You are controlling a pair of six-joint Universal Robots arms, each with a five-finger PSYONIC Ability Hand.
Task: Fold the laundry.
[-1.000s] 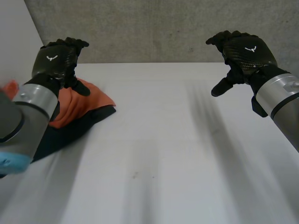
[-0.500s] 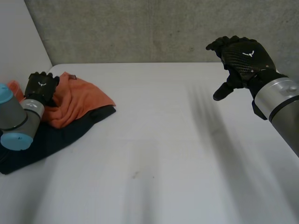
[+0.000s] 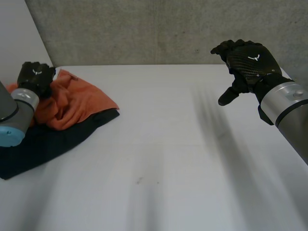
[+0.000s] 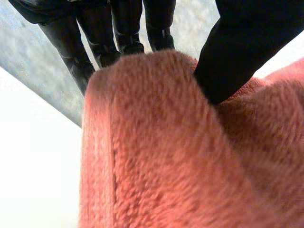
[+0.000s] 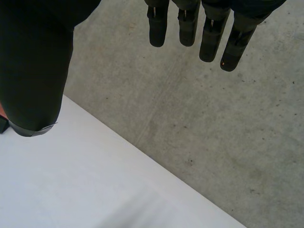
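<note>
White table (image 3: 159,144) bears an orange cloth (image 3: 79,103) pinched by the left hand (image 3: 34,76); right hand (image 3: 250,60) hovers relaxed, empty.

This looks like a robot lab or test cell, not a home: a bare white tabletop (image 3: 168,144) sits against a rough grey concrete wall (image 3: 159,29), with a plain white panel (image 3: 19,33) along one side. The left arm (image 3: 12,115) and right arm (image 3: 288,106) reach in over it. The only household touch is an orange cloth (image 3: 77,103) heaped on a dark cloth (image 3: 48,142).
</note>
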